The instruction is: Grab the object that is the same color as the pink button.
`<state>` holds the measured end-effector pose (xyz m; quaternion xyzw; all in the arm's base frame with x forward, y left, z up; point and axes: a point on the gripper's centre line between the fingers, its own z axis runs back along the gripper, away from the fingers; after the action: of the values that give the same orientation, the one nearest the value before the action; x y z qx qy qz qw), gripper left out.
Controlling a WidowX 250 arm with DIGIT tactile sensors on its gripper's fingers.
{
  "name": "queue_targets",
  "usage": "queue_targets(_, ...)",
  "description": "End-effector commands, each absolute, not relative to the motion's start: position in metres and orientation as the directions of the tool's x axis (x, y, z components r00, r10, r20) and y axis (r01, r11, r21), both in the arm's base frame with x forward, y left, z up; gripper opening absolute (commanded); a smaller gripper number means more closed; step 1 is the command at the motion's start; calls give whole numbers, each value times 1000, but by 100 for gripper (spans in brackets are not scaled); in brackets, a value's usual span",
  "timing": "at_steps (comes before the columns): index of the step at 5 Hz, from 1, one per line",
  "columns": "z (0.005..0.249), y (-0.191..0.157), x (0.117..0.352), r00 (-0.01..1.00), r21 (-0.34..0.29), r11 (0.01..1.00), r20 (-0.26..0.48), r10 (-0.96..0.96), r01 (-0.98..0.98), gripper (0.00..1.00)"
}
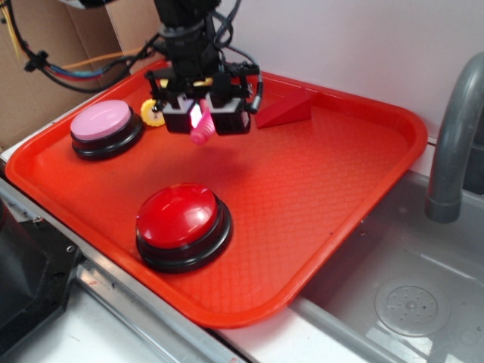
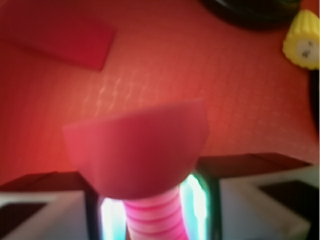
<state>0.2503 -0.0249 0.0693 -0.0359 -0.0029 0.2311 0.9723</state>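
Hanging above the far half of the red tray (image 1: 355,189), the gripper (image 1: 203,117) has its two fingers (image 1: 178,119) closed on the pink bolt (image 1: 201,130) — the toy is clear of the tray floor, pinched between the light-coloured finger blocks with one end poking out below them. From the wrist view the bolt (image 2: 150,155) fills the middle of the picture: its broad pink head is nearest the lens and blurred, and its ribbed, striped shaft runs back between the two finger pads, which glow with a greenish-white light. Taking the tray as the landmark, the pink button (image 1: 103,127) sits in its far left corner, its pale dome on a black base, well apart from the held bolt. A red button (image 1: 181,223) stands near the tray's front edge, below the gripper in the exterior view. A red wedge block (image 1: 285,110) lies against the tray's back rim, just right of the gripper, and a small yellow gear piece (image 1: 152,113) rests between the pink button and the gripper — it shows again at the upper right of the wrist view (image 2: 302,39). Beyond the tray's right edge a grey sink (image 1: 393,287) and a grey faucet (image 1: 454,128) are visible.
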Motion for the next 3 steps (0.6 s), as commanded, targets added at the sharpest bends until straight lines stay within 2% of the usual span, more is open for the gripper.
queue_targets(1,167,17,239,976,-158,968,72,207,-194,0)
queue_targets(2,192,34,219,967,-123,975,154,203,-185,0)
queue_targets(3,189,44,210,970,-147,974,144,194,-173,0)
